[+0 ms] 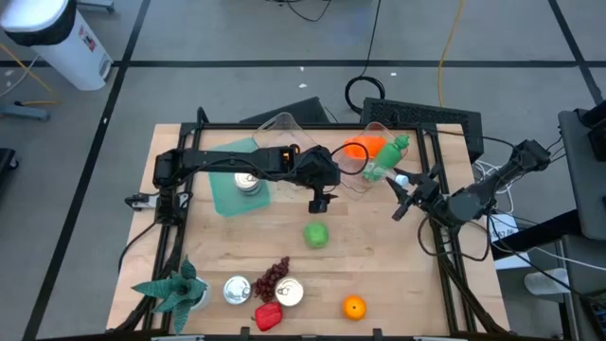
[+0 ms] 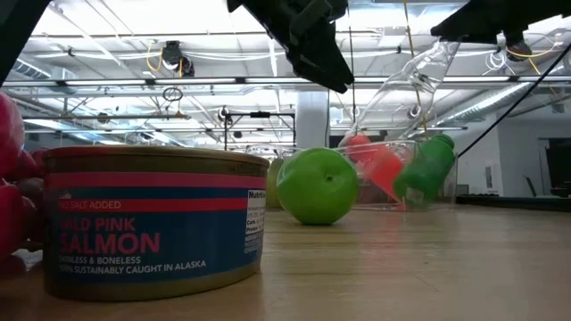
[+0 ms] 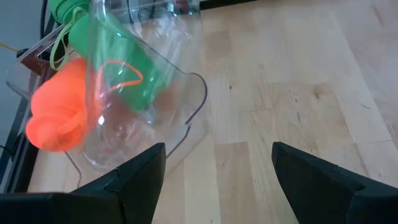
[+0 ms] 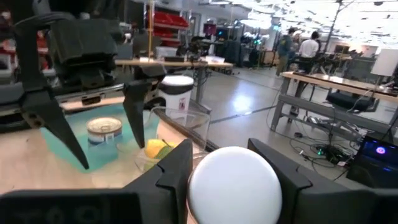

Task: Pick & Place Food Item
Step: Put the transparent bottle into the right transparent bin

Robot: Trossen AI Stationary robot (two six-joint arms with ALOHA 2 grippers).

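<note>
Wooden tabletop is seen with the green apple near its middle. Left of the apple, a can on a teal mat is partly hidden by the left arm. The left gripper is held empty and spread just above the apple. Right of the apple, the right gripper is clenched on a white bottle cap, beside the clear container.

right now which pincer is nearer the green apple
Left. The left pincer hangs open just above and behind the green apple; the right pincer is farther off to the apple's right, holding a white round thing.
</note>
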